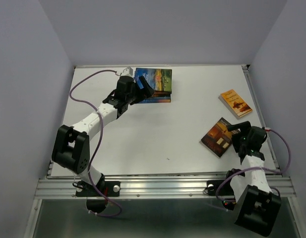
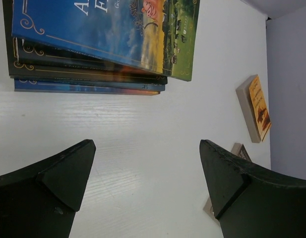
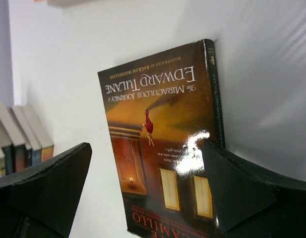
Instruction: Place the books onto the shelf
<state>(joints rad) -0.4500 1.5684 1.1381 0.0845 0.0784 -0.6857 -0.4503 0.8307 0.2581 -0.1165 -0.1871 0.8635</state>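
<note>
across the white bench point(image 1: 167, 139) the books lie in three spots: a flat stack point(image 1: 155, 83) topped by a blue-and-orange cover at upper centre of the top view, a dark brown paperback point(image 1: 218, 137) at lower right, and a smaller orange one point(image 1: 236, 102) above it near the right edge. they look thin, light and slightly floppy, with glossy covers that may slip, so pinching across the spine or a long edge seems surest. the left fingers point(image 2: 53, 188) hang wide apart and empty just beside the stack; the right fingers point(image 3: 43, 193), equally wide and empty, are poised at the brown book's edge. only the left wrist view separates the stack's layered edges; only the right wrist view makes the brown cover's title readable; no view shows a shelf.
</note>
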